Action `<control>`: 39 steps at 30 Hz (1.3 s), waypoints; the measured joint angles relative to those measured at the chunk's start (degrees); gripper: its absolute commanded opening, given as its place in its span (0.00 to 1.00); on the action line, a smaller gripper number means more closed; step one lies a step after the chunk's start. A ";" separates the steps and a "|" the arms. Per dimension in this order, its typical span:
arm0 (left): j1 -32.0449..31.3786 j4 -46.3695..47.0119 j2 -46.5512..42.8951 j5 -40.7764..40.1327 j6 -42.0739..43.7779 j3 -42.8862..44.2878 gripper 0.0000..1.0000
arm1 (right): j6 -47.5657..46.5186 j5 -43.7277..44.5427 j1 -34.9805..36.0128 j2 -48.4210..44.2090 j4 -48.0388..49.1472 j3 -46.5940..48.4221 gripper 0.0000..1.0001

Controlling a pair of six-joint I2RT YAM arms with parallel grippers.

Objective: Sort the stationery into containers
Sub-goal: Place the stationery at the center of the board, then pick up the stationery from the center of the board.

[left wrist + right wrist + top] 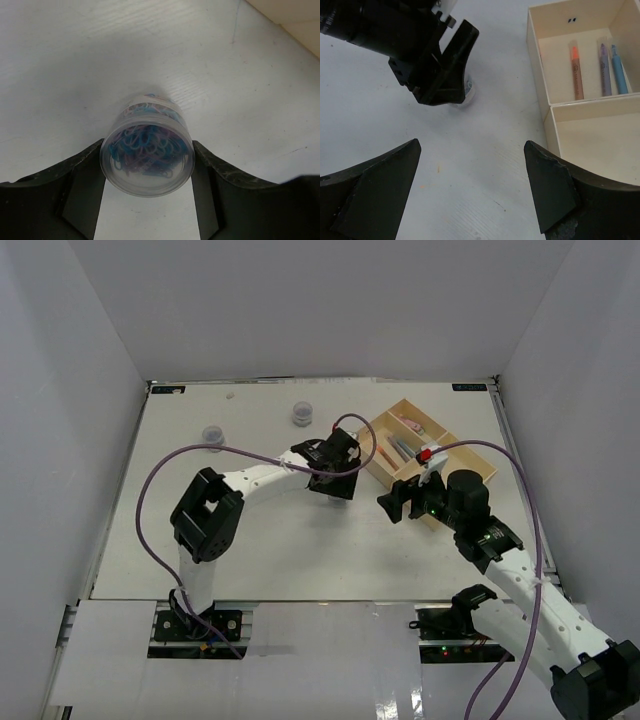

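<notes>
A small round grey tub (146,167) full of blue and purple paper clips sits between my left gripper's (147,146) two fingers, which press on both its sides, so the gripper is shut on it. From above, the left gripper (335,465) is just left of the beige tray (452,437) and hides the tub. In the right wrist view a sliver of the tub (468,92) shows under it. My right gripper (400,502) stands open over bare table near the tray's near corner. Orange (576,70), purple (604,67) and blue (619,67) pens lie in one tray compartment (540,75).
Two more grey tubs (302,415) (213,435) stand on the table at the back, left of centre. The tray compartment (555,120) nearest my right gripper (472,165) holds nothing that I can see. White walls close in the table on three sides.
</notes>
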 measured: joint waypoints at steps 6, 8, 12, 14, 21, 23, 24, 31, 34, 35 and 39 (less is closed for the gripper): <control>-2.86 -1.33 4.79 1.42 -0.20 2.56 0.75 | 0.52 1.14 0.00 -0.44 -2.08 0.00 0.90; -2.82 -1.38 4.79 1.62 -0.33 3.04 0.92 | 0.59 1.29 0.00 -0.13 -2.21 0.00 0.90; -2.75 -1.51 4.79 1.60 -0.76 3.21 0.98 | 0.55 1.55 0.00 1.38 -2.25 0.00 0.90; -2.73 -1.66 4.63 1.49 -0.83 3.37 0.98 | 0.55 1.90 0.00 2.56 -2.43 0.00 0.90; -0.79 -1.18 -0.68 1.14 -0.85 3.04 0.98 | 0.00 3.30 1.09 9.29 -2.89 1.79 0.90; 2.19 0.37 -5.07 1.36 -0.83 0.57 0.98 | -0.46 4.31 2.84 12.72 -2.97 3.72 0.90; 3.74 0.76 -6.97 1.84 -0.85 -0.44 0.98 | -0.68 5.09 4.11 14.64 -3.17 4.90 0.90; 24.39 5.49 -24.92 2.67 -0.26 -15.10 0.98 | -2.23 11.91 13.40 29.55 -5.46 14.86 0.90; 28.92 7.28 -30.47 2.67 0.15 -22.34 0.98 | -2.54 14.14 14.99 35.65 -6.19 19.41 0.91; 29.75 7.98 -32.02 2.67 0.31 -24.61 0.98 | -2.56 14.71 15.23 37.33 -6.43 20.74 0.91; 32.24 11.06 -37.55 2.56 1.38 -32.94 0.98 | -2.64 16.11 15.85 43.30 -7.32 24.68 0.92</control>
